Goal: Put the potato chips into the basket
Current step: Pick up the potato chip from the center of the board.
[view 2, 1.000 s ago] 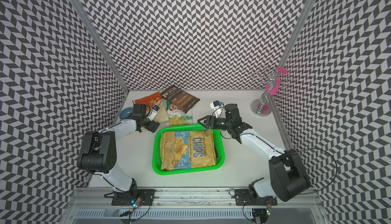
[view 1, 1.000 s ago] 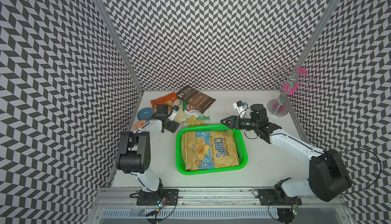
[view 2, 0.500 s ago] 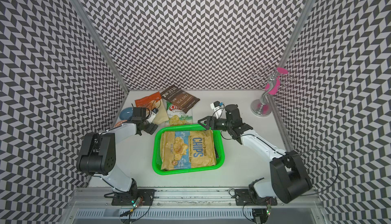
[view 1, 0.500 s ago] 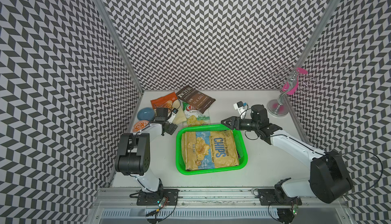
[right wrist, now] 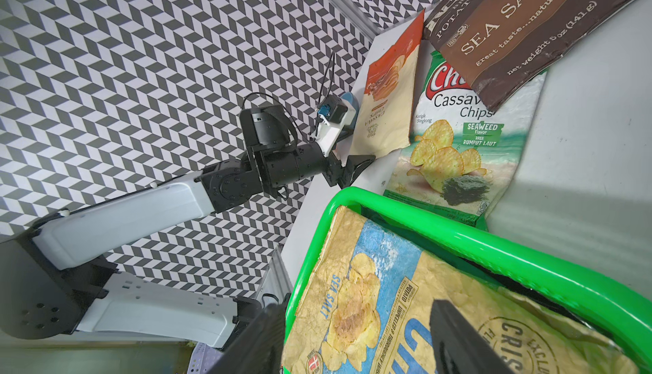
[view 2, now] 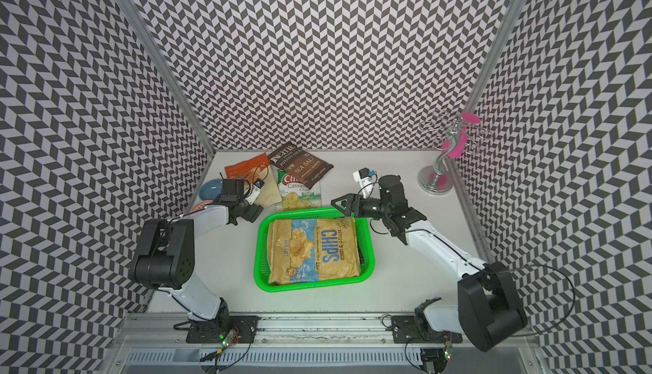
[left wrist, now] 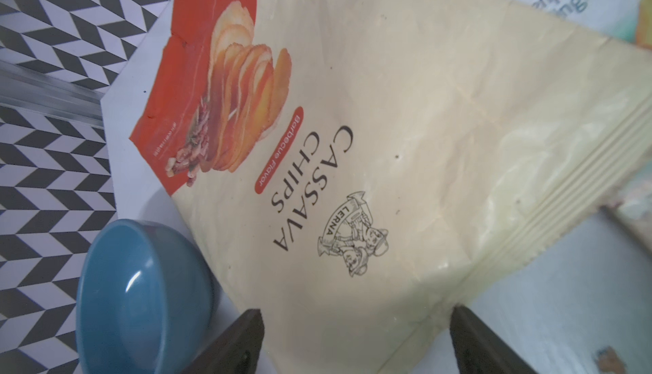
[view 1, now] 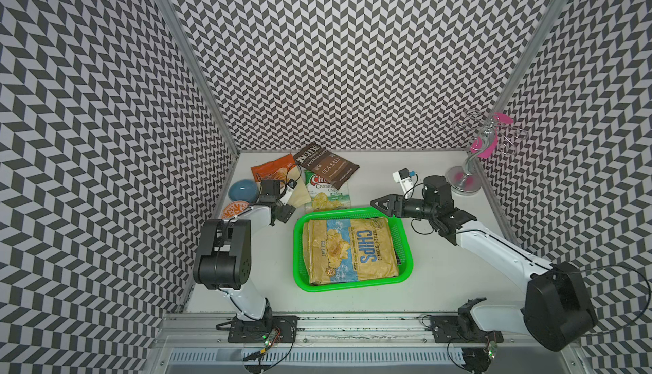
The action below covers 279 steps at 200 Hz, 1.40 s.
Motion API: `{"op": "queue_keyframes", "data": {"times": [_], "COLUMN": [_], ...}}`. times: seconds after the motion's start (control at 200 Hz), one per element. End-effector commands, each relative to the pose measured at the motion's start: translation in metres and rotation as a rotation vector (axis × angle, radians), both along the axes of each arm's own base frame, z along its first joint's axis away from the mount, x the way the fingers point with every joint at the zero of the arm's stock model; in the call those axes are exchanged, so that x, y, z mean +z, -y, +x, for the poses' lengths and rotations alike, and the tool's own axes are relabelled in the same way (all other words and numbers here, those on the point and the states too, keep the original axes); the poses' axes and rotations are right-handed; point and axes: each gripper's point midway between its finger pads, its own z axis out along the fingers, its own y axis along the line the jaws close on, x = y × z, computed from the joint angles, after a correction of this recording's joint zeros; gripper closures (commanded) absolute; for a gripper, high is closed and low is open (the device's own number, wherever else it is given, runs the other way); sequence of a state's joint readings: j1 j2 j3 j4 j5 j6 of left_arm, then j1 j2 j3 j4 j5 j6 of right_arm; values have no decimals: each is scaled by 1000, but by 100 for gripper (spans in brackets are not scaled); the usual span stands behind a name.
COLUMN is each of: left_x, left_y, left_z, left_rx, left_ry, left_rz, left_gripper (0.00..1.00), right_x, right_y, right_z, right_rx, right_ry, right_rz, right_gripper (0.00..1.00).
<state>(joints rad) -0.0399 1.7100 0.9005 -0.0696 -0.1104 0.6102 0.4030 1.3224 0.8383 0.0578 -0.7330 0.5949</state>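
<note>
- The potato chips are flat, crinkled bags. A tan "CHIPS" bag [view 1: 349, 248] fills the green basket [view 1: 298, 248].
- The brown "SEA SALT" bag [view 1: 331, 168], the green-white cassava bag [view 1: 326, 194] and the orange-cream bag [view 1: 273, 171] lie on the table [view 1: 441, 284], just beyond the basket's far left side. The brown bag overlaps the green-white one.
- Only the left wrist view shows the print "CASSAVA CHIPS" on the orange-cream bag. The left gripper [left wrist: 356, 340] has its fingers spread wide on both sides of this bag's corner. A blue bowl [left wrist: 141, 291] sits just beside.
- The right wrist view shows the right gripper [right wrist: 356, 340] released and empty, above the basket's far right corner.
- Something dark shows under the tan bag's right edge.
</note>
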Motion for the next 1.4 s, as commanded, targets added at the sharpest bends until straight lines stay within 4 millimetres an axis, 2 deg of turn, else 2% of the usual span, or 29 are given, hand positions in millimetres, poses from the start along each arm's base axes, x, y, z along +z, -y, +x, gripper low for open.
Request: {"op": "queue_keyframes", "data": {"times": [0.0, 0.24, 0.32, 0.391, 0.451, 0.561, 0.776, 1.102, 1.392], "left_x": [-12, -17, -16, -16, -17, -17, -14, -36, -40], "left_y": [7, 10, 11, 16, 20, 17, -3, 1, -7], "left_z": [-4, -5, -4, -6, -10, -9, 1, -16, -13], "left_rx": [-32, -43, -51, -82, -120, -133, -58, -99, -64], "left_ry": [-29, -48, -57, -76, -105, -130, -41, -14, -6], "left_rz": [-12, -20, -26, -35, -38, -6, 108, 250, 295], "left_gripper": [19, 20, 14, 4, 1, 1, 2, 3, 4], "right_x": [15, 19, 19, 19, 19, 17, 11, 13, 17], "right_y": [2, 2, 2, 2, 1, 2, 1, 2, 2], "right_z": [-1, -3, -3, -2, -3, -2, -2, -4, -6], "right_rx": [-5, -6, -3, -1, 0, 0, 3, 2, 1], "right_ry": [58, 68, 66, 66, 66, 65, 53, 57, 58], "right_rz": [30, 34, 35, 34, 33, 29, 31, 29, 43], "right_gripper": [32, 32, 32, 32, 32, 32, 32, 32, 32]}}
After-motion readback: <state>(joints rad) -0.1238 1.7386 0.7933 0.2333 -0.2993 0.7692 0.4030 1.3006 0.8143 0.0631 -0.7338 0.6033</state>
